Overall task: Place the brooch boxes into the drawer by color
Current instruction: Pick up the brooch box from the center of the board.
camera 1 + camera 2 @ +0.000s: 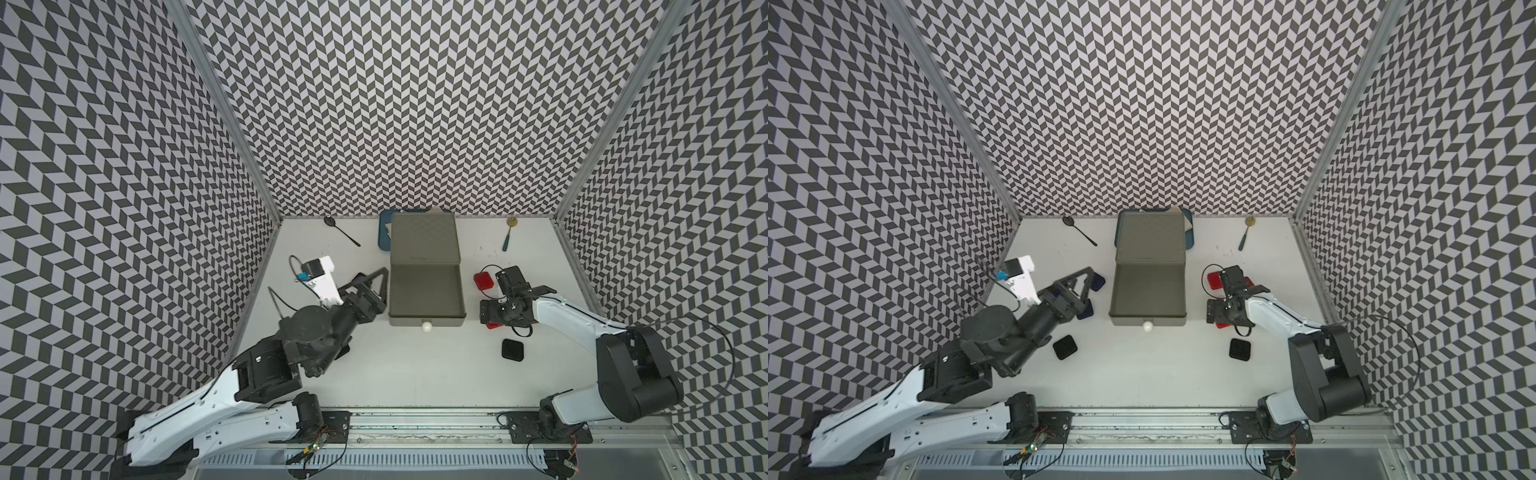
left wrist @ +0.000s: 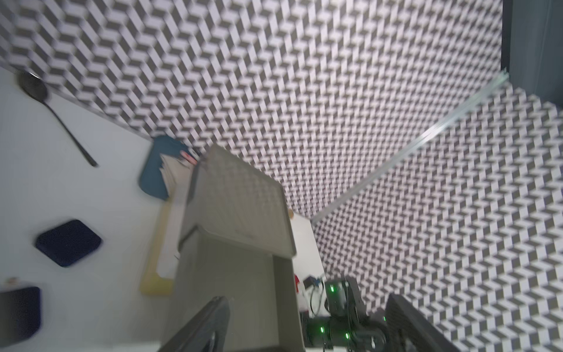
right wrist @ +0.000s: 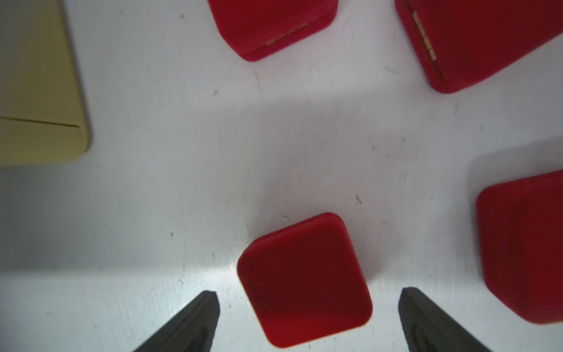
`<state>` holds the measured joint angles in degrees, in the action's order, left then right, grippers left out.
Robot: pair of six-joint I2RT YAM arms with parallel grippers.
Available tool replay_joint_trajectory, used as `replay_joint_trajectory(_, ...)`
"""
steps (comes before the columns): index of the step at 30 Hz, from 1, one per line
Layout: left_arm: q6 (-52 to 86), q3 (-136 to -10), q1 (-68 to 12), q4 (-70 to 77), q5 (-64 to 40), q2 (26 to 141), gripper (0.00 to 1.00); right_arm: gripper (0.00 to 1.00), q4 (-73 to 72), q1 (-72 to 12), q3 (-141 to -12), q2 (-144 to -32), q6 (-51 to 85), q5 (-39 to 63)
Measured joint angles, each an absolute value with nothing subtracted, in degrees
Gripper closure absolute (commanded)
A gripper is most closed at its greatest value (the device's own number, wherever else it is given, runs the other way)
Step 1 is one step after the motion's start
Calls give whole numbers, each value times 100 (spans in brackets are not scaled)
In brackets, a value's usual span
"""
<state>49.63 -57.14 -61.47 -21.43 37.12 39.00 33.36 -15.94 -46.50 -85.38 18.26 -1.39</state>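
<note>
Hovering right hand (image 3: 309, 292), spread apart, over red box (image 3: 304, 280); left hand (image 2: 307, 298) also apart.

The red brooch boxes (image 3: 304, 280) wear a matt, velvety nap, finely fuzzy along the edges. The navy boxes (image 2: 68, 243), though blurred, and the black box (image 1: 513, 350) look equally soft and dull. The drawer (image 2: 240, 207) is matt grey plastic with a faint woven texture on its top. Its yellow tier (image 3: 39, 91) is smooth plastic, and the white knob (image 1: 426, 327) shines. The table (image 3: 182, 183) is smooth white, lightly scratched and specked. The fingers (image 3: 195, 323) of the right gripper (image 3: 308, 295) are black with fine layered ridges. The black spoon (image 2: 33, 88) is glossy; the corner rail (image 2: 426, 140) is bare metal.
</note>
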Motion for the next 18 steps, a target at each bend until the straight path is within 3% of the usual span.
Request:
replay_joint_trajectory(15, 4265, -5463, -3841, -2231, 1623, 4591, 13, 20, 3297, -1649, -4766, -8674, 1732, -237)
replay_joint_trajectory(18, 4217, -5367, -3422, -2147, 1236, 4589, 13, 27, 3277, -1691, -4766, -8748, 1712, -261)
